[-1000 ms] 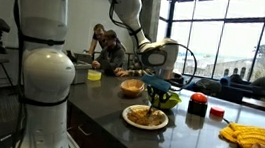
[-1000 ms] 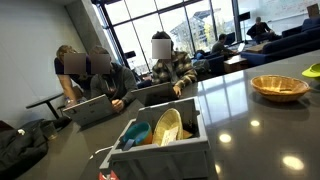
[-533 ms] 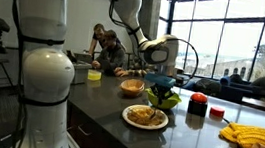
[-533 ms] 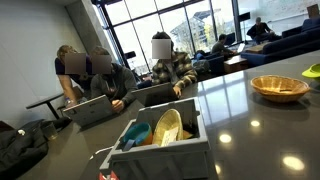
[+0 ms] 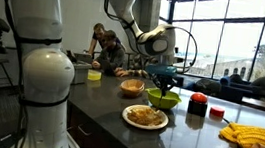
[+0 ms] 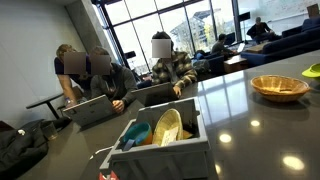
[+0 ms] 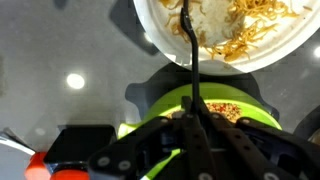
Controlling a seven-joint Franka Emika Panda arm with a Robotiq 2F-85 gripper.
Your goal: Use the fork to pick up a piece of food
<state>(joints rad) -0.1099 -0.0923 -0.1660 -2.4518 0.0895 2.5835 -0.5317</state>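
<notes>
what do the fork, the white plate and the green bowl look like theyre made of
The fork: thin, uniformly dark with a faint sheen; black plastic or dark metal, cannot tell which.
The white plate: smooth, plain white, little glare; paper, plastic or ceramic are all possible.
The green bowl: even lime colour, soft gloss; probably plastic.

The counter (image 7: 60, 50) is dark, smooth and glossy, mirroring a lamp. The white plate (image 7: 160, 45) looks smooth. The fork (image 7: 193, 70) is dark; its material is unclear. The green bowl (image 7: 165, 100) looks like shiny plastic. In an exterior view, the tan bowl (image 6: 280, 87) looks woven and the grey bin (image 6: 165, 152) matt plastic.
</notes>
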